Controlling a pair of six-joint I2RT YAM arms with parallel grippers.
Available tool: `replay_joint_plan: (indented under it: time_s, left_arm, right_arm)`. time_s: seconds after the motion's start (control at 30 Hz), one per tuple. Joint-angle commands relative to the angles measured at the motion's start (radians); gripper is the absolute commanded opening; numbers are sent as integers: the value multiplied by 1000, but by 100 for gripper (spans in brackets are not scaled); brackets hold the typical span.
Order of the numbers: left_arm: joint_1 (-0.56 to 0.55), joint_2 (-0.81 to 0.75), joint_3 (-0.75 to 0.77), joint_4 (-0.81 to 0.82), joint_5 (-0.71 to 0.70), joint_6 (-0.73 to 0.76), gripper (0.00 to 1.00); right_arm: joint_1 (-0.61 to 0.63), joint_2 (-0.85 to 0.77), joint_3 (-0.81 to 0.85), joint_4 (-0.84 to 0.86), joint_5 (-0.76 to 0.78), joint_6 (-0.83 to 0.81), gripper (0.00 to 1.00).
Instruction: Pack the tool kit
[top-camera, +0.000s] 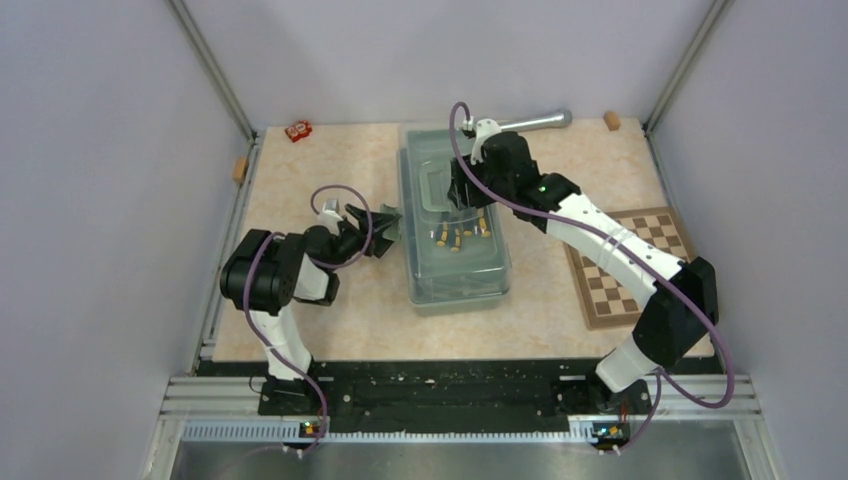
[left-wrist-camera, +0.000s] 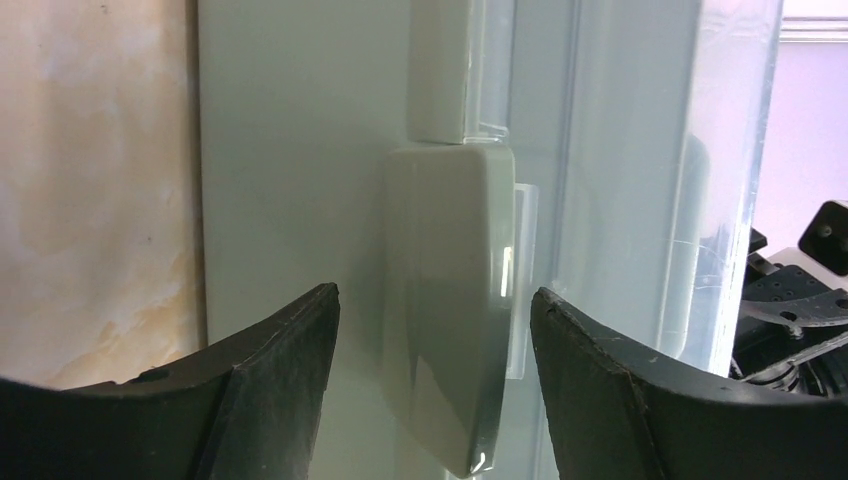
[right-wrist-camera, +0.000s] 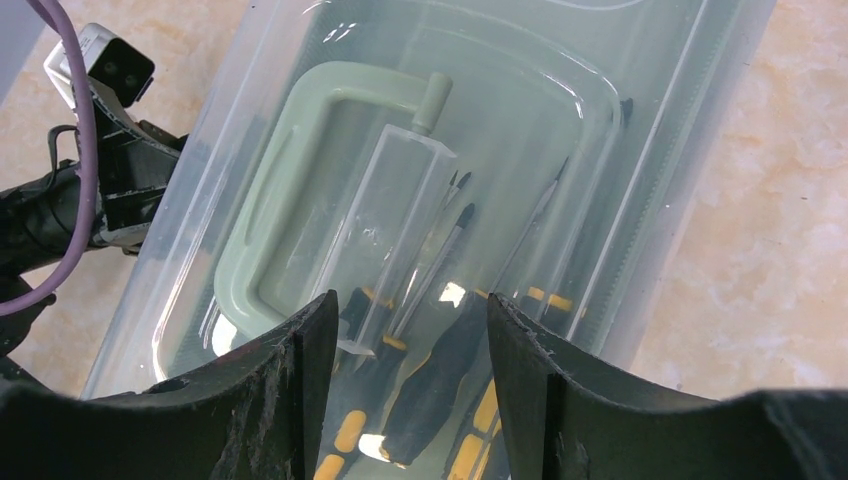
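Top external, toolbox (top-camera: 455, 275) closed, screwdrivers (top-camera: 460, 236) inside

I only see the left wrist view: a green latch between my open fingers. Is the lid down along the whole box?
Observer: In the top view the translucent lid covers the toolbox end to end and looks closed.
Operator: Where is the other arm?
Observer: The right hand is over the middle of the lid with its fingers open, just past the green carry handle. I cannot tell whether it touches the lid.
Operator: Is anything packed yet?
Observer: The right wrist view shows black-yellow screwdrivers lying inside, under the lid.
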Motion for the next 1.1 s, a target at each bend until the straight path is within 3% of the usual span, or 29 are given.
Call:
replay_joint_plan:
  time_s: [0.0, 0.17, 0.63, 1.07]
  left_arm:
    - [-4, 38, 4, 122, 10, 8, 75]
    - [-2, 35, 1, 164, -5, -16, 73]
    - [16, -138, 22, 72, -18, -36, 75]
    - [14, -182, -4, 77, -18, -58, 71]
  right_arm:
    - [-17, -7, -16, -107, -6, -16, 56]
    - [-17, -5, -7, -114, -6, -22, 56]
    - [-17, 5, 6, -118, -7, -29, 56]
    - [-17, 22, 19, -112, -7, -27, 56]
